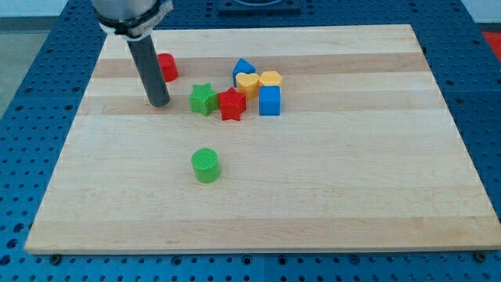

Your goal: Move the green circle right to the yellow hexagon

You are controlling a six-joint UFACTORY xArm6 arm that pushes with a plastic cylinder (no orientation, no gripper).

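Note:
The green circle [207, 165] stands alone on the wooden board [352, 188], below the middle cluster. The yellow hexagon [271, 79] sits at the cluster's top right, touching a yellow block [248, 82] on its left and a blue cube [269, 101] below it. My tip [159, 103] is at the view's upper left, well above and to the left of the green circle, left of a green star [203, 99].
A red star [232, 104] sits right of the green star. A blue block [243, 69] is at the cluster's top. A red block [167, 67] is just right of my rod, partly behind it.

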